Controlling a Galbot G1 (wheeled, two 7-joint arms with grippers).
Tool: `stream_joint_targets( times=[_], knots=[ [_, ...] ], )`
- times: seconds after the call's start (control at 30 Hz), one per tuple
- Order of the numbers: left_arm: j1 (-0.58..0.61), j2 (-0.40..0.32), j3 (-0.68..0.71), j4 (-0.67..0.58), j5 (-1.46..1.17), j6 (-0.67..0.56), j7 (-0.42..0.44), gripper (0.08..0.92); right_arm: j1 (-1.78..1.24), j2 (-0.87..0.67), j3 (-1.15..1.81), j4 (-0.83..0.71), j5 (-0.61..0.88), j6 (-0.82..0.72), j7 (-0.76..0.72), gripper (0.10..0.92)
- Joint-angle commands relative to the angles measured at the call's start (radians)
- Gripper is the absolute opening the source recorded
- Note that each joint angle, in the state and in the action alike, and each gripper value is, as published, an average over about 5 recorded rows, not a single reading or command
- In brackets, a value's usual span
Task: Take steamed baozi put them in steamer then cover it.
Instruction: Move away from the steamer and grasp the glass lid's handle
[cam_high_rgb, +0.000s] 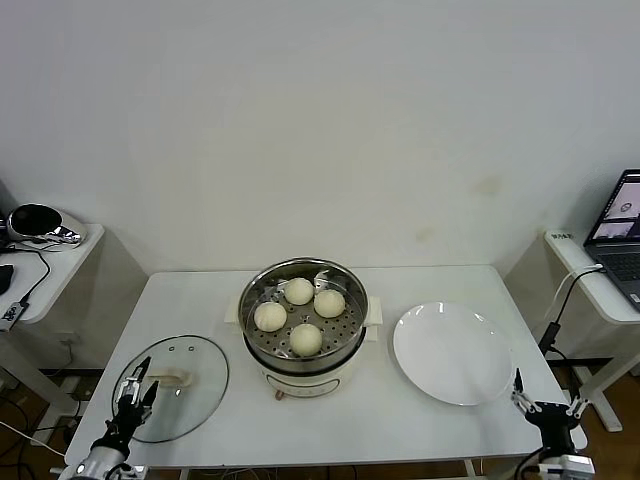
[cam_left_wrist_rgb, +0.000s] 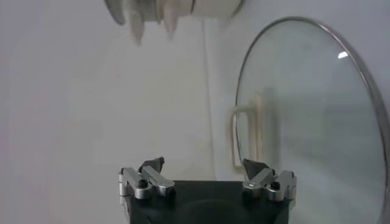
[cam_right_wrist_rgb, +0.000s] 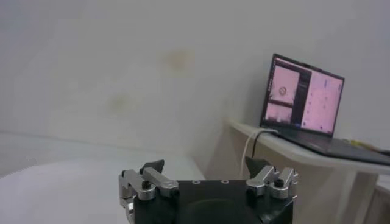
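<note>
Both claws wide open, seemingly empty: left claw (cam_high_rgb: 135, 386), right claw (cam_high_rgb: 548, 401).

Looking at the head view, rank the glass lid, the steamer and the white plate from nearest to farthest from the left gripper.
From the left gripper, open at the table's front-left corner:
1. Glass lid, lying flat right beside the gripper on the left side of the table.
2. Steamer, mid-table, holding four baozi.
3. White plate, on the right side, near the right gripper.
</note>
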Motion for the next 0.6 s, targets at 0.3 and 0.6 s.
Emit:
stream_joint_targets(
  times=[0.3,0.6],
  knots=[
    [-0.209,0.019,0.080,0.185,0.043,-0.008,0.000,0.818,-0.022,0.014,0.010,-0.017,-0.012,0.016,0.004,0.823],
    [-0.202,0.016,0.081,0.211,0.025,-0.008,0.003,0.610,-0.022,0.014,0.000,-0.018,-0.018,0.016,0.000,0.823]
  ],
)
